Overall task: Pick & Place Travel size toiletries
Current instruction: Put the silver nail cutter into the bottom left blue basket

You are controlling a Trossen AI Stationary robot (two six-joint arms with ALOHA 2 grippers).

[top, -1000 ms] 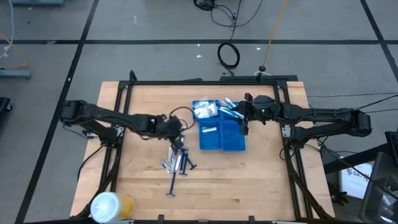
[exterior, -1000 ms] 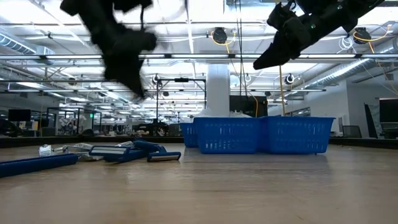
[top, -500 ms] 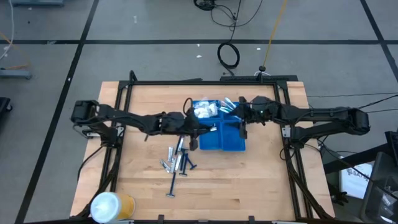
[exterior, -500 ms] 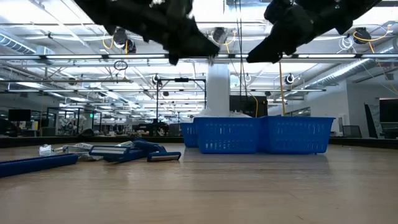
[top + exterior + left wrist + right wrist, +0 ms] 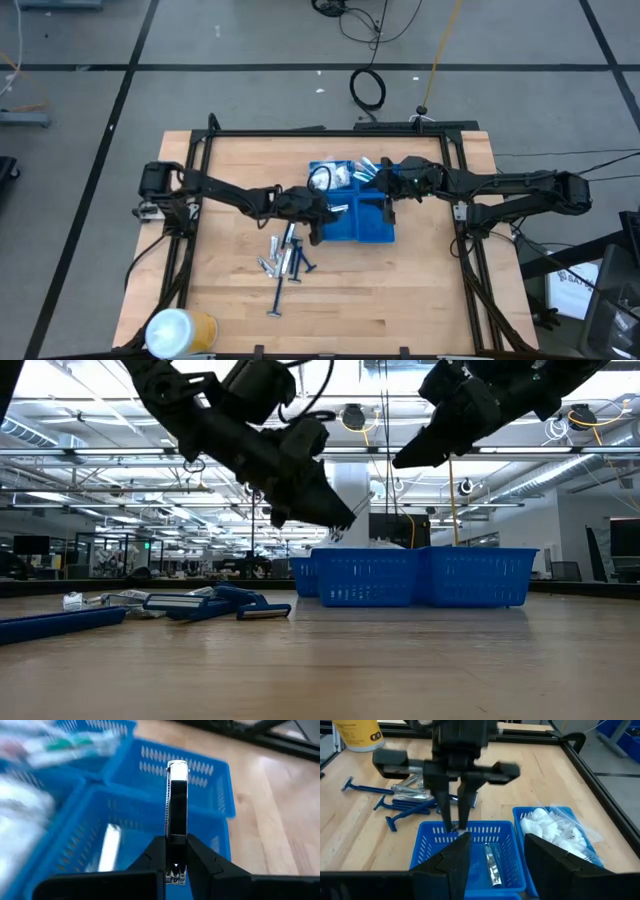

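Note:
My left gripper [image 5: 319, 221] hangs over the left edge of the blue compartment tray [image 5: 372, 233] and is shut on a thin silver toiletry stick [image 5: 176, 795]. The right wrist view shows its fingers [image 5: 451, 812] pointing down at the tray's near-left compartment, where another silver stick [image 5: 491, 861] lies flat. White packets [image 5: 554, 827] fill a far compartment. My right gripper [image 5: 495, 870] is open and hovers above the tray's right half [image 5: 386, 197]. Blue razors and silver tubes [image 5: 285, 262] lie in a pile on the table left of the tray. My left gripper pinches the silver stick between its two fingers at the stick's near end [image 5: 176, 839]. The fingers lie along the stick, which points out past their tips. They slant down from above toward the table's right. The stick is lifted clear above the tray, its free end [image 5: 177, 767] in the air.
A white-and-yellow tub [image 5: 180, 330] stands at the table's near-left corner. One blue razor [image 5: 277, 300] lies apart, nearer than the pile. A black frame [image 5: 200, 150] runs around the table. Bare wood [image 5: 420, 290] lies near and right of the tray.
My left gripper has travelled from above the pile toward the table's right, carrying the silver stick, and has come down over the tray's left edge. The arm has stretched out as it went. My right gripper has stayed over the tray.

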